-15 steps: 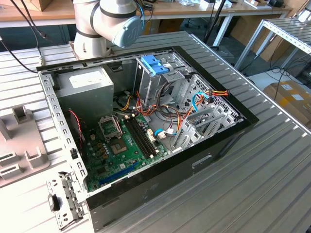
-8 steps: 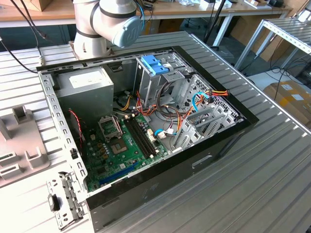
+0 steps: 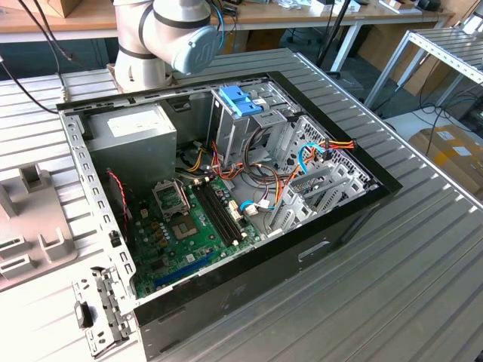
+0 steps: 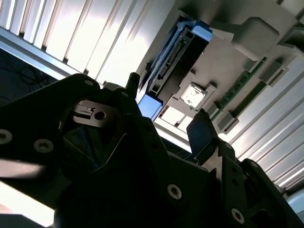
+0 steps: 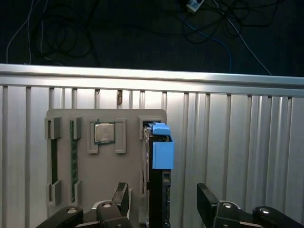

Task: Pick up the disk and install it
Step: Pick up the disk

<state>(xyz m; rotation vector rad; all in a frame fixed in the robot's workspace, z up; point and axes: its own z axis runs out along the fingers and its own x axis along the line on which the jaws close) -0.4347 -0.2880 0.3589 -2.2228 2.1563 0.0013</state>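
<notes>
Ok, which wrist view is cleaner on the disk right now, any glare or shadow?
First wrist view: disk evenly lit, standing between the open fingers. Second wrist view: table glares white, fingers backlit black, disk mostly in shadow.

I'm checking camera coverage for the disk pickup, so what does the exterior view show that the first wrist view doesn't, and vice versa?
Exterior view: the open computer case with its motherboard, grey power-supply box and blue-clipped drive cage, plus the arm. First wrist view: the disk standing on edge in the grey holder, the open gripper astride it, and a processor chip. Both: the ribbed metal table and that holder, at the exterior view's left.
</notes>
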